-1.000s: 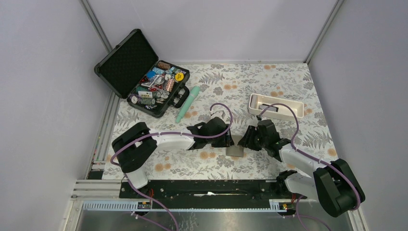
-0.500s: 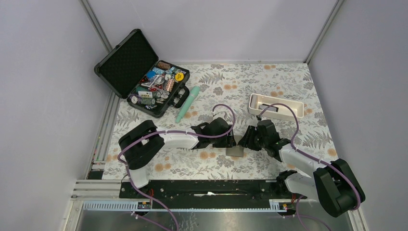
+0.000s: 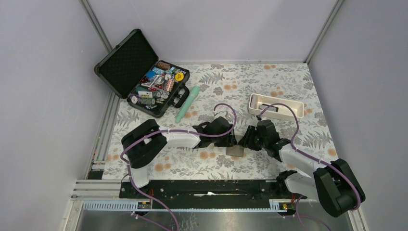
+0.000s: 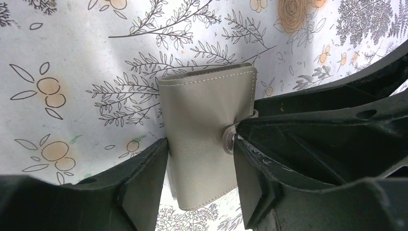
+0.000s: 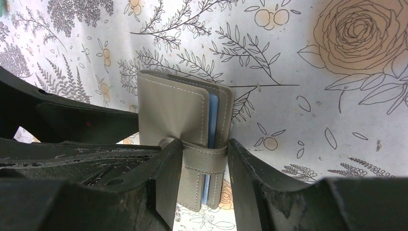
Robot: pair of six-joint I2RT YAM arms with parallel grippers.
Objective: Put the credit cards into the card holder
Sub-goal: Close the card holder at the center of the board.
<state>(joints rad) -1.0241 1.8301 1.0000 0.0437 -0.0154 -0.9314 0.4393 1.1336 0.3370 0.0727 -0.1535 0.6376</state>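
1. Centre of the top external view: the card holder (image 3: 235, 152), a small grey square, sits on the floral tablecloth (image 3: 288, 82) just below the point where both claws meet. The left gripper (image 3: 231, 140) reaches in from the left and the right gripper (image 3: 245, 139) from the right. A black case (image 3: 144, 77) stands open at upper left, with a mint-green tube (image 3: 187, 103) beside it. A white tray (image 3: 276, 106) lies at upper right.
2. Middle of the left wrist view: the card holder (image 4: 202, 125) is closed, its grey stitched cover facing the camera. It lies between the two fingers of the left gripper (image 4: 200, 159), whose jaws stand about half open. One finger runs along the holder's left edge and the other meets the snap tab (image 4: 230, 139). Whether they press on it cannot be told.
3. Left of centre in the right wrist view: the card holder (image 5: 168, 110) shows its opening edge, with a blue credit card (image 5: 214, 115) visible between the flaps. The right gripper (image 5: 204, 154) has its jaws partly closed, clamped on either side of the strap (image 5: 211, 161).
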